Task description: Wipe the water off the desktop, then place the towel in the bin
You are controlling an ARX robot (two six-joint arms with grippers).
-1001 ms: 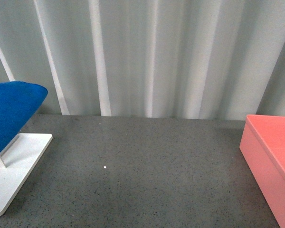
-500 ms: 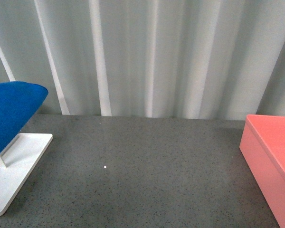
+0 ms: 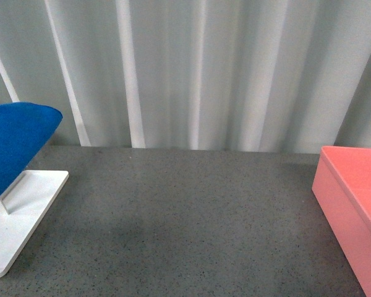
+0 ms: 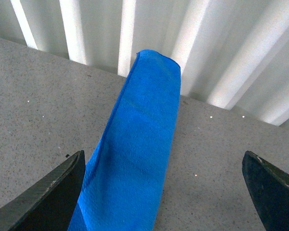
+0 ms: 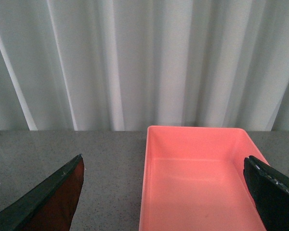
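A shadow (image 3: 142, 232) just crept over our counter (image 3: 235, 204), both jaws apart, so we're probably moving but haven't grabbed the towel (image 3: 12, 142).

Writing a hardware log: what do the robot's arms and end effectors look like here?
No arm shows in the front view. The left end effector has two matte black, wedge-shaped fingers tapering to blunt tips. The right end effector matches, with one finger finely ribbed along its edge. No cables or markings are visible.
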